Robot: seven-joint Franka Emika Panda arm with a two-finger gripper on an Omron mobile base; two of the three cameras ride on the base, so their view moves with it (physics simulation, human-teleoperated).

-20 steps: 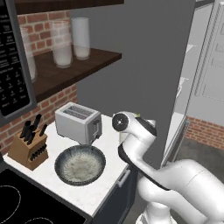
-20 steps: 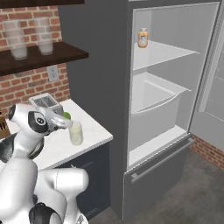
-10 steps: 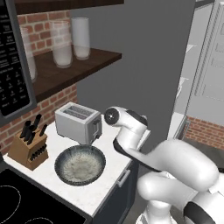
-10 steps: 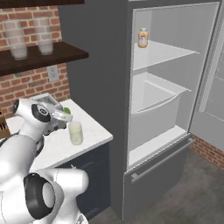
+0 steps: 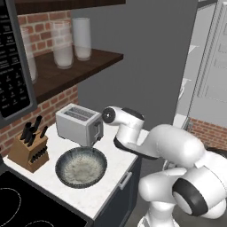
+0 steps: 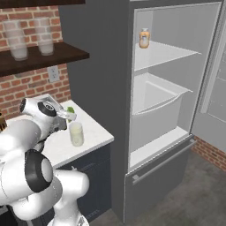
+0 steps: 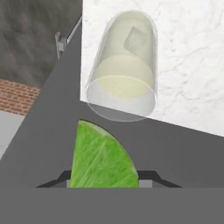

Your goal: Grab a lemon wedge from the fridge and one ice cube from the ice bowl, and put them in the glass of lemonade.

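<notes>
Over the tabletop [image 6: 95,132], the arm is folded back on itself, its wrist reaching just above the glass [image 6: 76,133] of lemonade. The pincer [image 6: 69,112] is closed on the lemon wedge [image 7: 101,158], whose green flesh sits between the tips in the hand view, with the glass's open mouth right ahead of it and an ice cube [image 7: 136,39] lying in the liquid. From the right base view the wedge shows as a small green speck at the tip of the hand, just above the glass rim and a little behind it. The ice bowl [image 5: 80,166] rests in front of the toaster [image 5: 79,124], beside the knife block [image 5: 29,148]. The fridge [image 6: 163,97] stands open, a small orange bottle [image 6: 144,38] on its top shelf. Compared with a second ago, the elbow has swung forward and the hand has come nearer the glass; the grip is unchanged.
</notes>
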